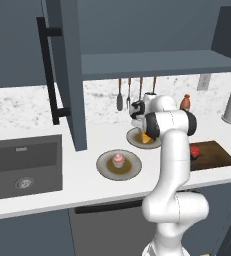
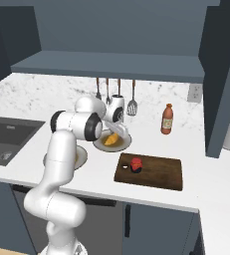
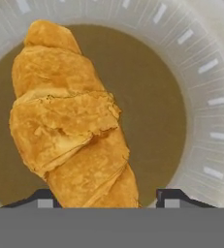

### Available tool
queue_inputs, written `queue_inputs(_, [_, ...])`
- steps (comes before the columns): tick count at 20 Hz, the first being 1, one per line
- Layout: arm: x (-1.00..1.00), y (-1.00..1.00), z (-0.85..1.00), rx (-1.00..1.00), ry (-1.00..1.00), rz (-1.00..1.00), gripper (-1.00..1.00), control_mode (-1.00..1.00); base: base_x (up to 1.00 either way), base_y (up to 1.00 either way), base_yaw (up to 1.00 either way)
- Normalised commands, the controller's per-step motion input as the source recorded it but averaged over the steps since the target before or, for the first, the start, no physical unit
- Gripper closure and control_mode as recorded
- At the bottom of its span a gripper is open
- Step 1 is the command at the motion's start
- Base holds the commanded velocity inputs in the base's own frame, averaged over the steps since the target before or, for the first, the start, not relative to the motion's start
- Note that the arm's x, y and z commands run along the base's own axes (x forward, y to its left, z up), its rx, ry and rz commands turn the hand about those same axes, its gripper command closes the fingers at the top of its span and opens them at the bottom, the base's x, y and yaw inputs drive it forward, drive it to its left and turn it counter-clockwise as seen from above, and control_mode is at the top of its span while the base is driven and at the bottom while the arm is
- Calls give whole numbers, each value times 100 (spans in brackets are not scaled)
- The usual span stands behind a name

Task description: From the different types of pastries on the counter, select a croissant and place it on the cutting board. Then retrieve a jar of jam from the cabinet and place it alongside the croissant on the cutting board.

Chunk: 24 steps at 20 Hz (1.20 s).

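The croissant lies on its round grey-rimmed plate, near the back of the white bench. In the hand view it runs lengthwise between the two dark fingertips, one to either side of its near end with space to spare on the right. The jaws stand part-way apart around the pastry; whether the pads already touch it I cannot tell, and it rests flat on the plate, not lifted. The gripper points straight down over that plate, likely so the fingers can close across the croissant's narrow width rather than along its length.

Beside it, nearer the bench's front edge, a pink-frosted cupcake sits on a second plate, untouched. To the right lies the dark cutting board, and a small red jar of jam with a dark lid is already resting on it, leaving bare board for the croissant alongside. An orange-red bottle stands behind the board by the wall. The cabinet door hangs open above the sink.
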Motion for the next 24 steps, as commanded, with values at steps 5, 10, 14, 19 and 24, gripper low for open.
queue_inputs(5, [0,0,-17,0,0,11,100,-100,0,0,0])
queue_inputs(10, [-1,0,-4,0,0,8,100,-100,0,0,0])
queue_inputs(14, [-1,0,4,0,0,8,100,-100,0,0,0])
queue_inputs(19, [0,-6,31,1,0,6,100,-100,0,0,0])
queue_inputs(24, [-6,-14,21,0,0,3,100,-100,0,0,0])
